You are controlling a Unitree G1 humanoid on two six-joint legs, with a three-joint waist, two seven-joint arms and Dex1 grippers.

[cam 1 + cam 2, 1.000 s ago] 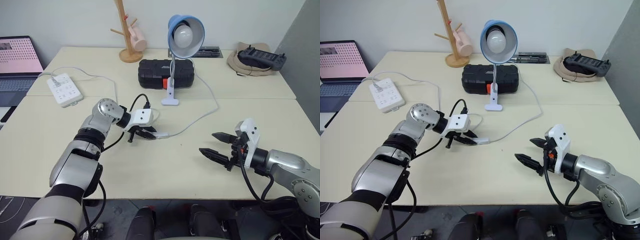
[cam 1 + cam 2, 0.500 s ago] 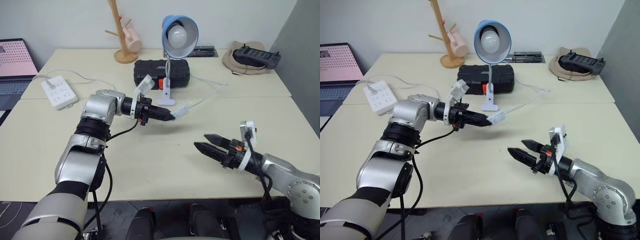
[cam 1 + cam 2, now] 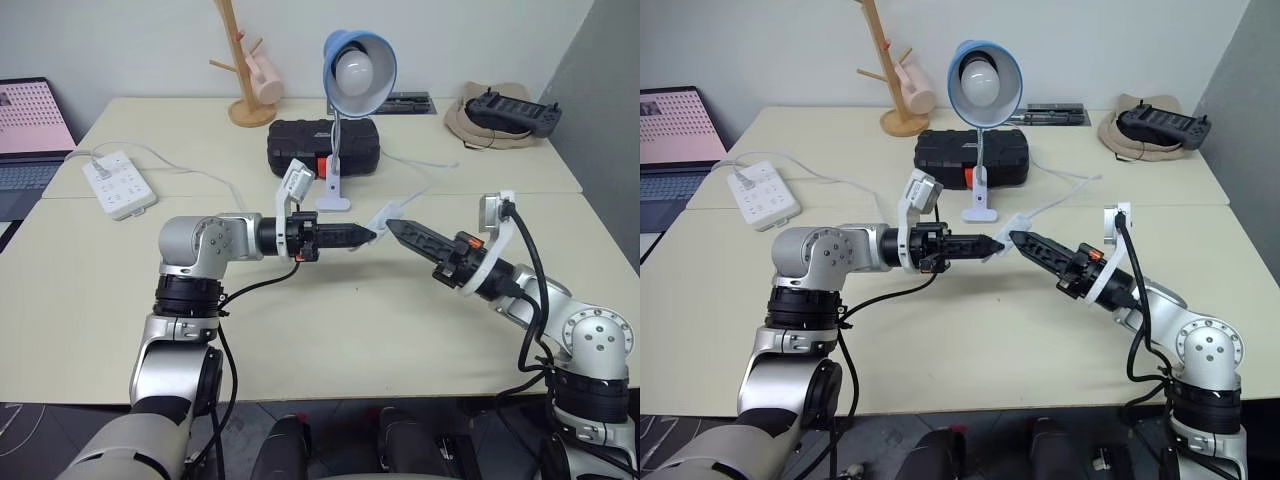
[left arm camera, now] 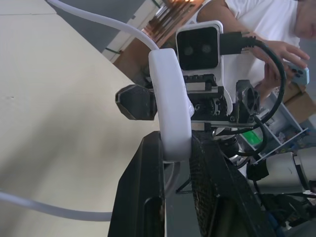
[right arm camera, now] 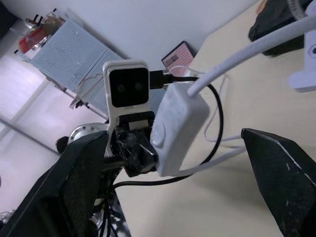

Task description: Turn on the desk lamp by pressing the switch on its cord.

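Observation:
The desk lamp [image 3: 358, 65], blue shade and white bulb, stands on its white clip base at the back of the table. Its thin white cord [image 3: 425, 188] loops out to the right and comes back to the switch [image 3: 386, 217], a small white block hanging in the air above the table's middle. My left gripper [image 3: 368, 235] points level to the right and is shut on the near end of the switch [image 4: 170, 103]. My right gripper [image 3: 395, 228] meets it from the right. Its fingers [image 5: 84, 187] stand wide open on either side of the switch [image 5: 177, 128], not touching it.
A black case [image 3: 320, 147] lies behind the lamp's base. A white power strip [image 3: 118, 183] and a laptop [image 3: 30, 120] are at the left, a wooden mug tree [image 3: 245, 60] at the back, a hat with a controller [image 3: 500, 112] at the back right. A person [image 4: 256, 29] is off to the right of the table.
My left gripper has lifted the switch off the table and carried it right, rolling level. My right gripper has risen and swung left up to the switch. The camera has also shifted.

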